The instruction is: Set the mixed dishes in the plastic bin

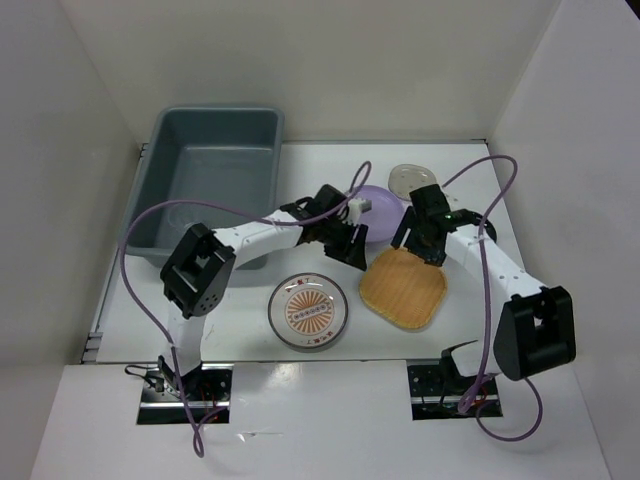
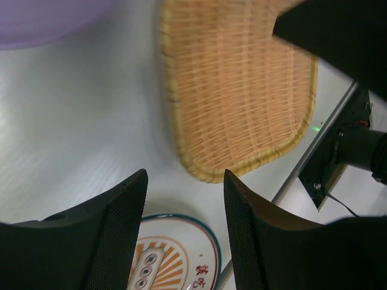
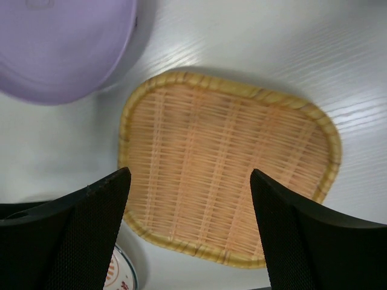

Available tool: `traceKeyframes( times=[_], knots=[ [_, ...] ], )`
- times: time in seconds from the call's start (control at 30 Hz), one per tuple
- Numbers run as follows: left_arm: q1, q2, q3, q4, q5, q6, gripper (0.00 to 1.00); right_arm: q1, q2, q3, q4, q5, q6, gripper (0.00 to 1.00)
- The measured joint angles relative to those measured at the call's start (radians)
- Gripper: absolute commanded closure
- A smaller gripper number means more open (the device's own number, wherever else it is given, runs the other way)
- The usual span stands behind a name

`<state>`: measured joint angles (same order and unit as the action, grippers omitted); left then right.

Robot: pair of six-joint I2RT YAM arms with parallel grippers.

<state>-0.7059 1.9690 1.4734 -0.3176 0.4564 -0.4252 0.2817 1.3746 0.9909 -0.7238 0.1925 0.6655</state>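
Observation:
The grey-blue plastic bin (image 1: 215,170) stands at the far left. The lavender plate (image 1: 380,205) lies mid-table, partly under my left arm. The translucent dish (image 1: 410,178) sits behind it. The tan woven plate (image 1: 403,288) and the orange-and-white plate (image 1: 308,311) lie nearer. My left gripper (image 1: 345,252) is open and empty, above the table between the woven plate (image 2: 242,90) and the patterned plate (image 2: 175,260). My right gripper (image 1: 428,248) is open and empty, over the woven plate (image 3: 230,169). The glass cup is out of view, and the black dish is partly hidden behind my right arm.
White walls close the table in at the back and on both sides. The two arms are close together over the lavender plate (image 3: 60,48), with purple cables looping above them. The right arm shows at the upper right of the left wrist view (image 2: 344,36).

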Motion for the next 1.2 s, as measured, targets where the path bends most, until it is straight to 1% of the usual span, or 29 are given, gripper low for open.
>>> traceKeyframes(
  times=[0.1,0.2,0.5,0.67,0.7,0.73,0.87,1.0,1.03,1.1,1.2],
  knots=[
    [-0.049,0.050,0.015,0.005,0.010,-0.001,0.39,-0.044,-0.028,0.000,-0.007,0.007,0.000,0.16],
    [-0.071,0.079,0.020,0.007,0.008,-0.005,0.39,-0.069,-0.060,0.000,-0.013,0.009,0.000,0.16],
    [-0.064,0.151,0.061,0.042,-0.038,-0.027,0.39,-0.100,-0.135,0.000,-0.036,0.002,0.000,0.16],
    [-0.065,0.208,0.085,0.076,-0.014,-0.049,0.39,-0.109,-0.136,0.000,-0.048,0.002,-0.001,0.16],
    [-0.065,0.215,0.089,0.084,0.002,-0.052,0.42,-0.111,-0.136,0.000,-0.049,0.002,-0.001,0.16],
    [-0.065,0.220,0.093,0.092,0.012,-0.055,0.42,-0.112,-0.136,0.000,-0.049,0.002,-0.001,0.16],
    [-0.065,0.251,0.106,0.119,0.066,-0.078,0.53,-0.116,-0.136,0.000,-0.050,0.002,-0.001,0.16],
    [-0.065,0.277,0.122,0.138,0.112,-0.094,0.56,-0.116,-0.136,0.000,-0.051,0.002,-0.001,0.16],
    [-0.065,0.284,0.127,0.141,0.122,-0.099,0.59,-0.116,-0.136,0.000,-0.051,0.002,-0.001,0.16],
    [-0.065,0.294,0.137,0.143,0.137,-0.103,0.62,-0.116,-0.136,0.000,-0.051,0.002,-0.001,0.16],
    [-0.065,0.307,0.144,0.146,0.162,-0.105,0.65,-0.116,-0.136,0.000,-0.051,0.002,-0.001,0.16]
  ],
)
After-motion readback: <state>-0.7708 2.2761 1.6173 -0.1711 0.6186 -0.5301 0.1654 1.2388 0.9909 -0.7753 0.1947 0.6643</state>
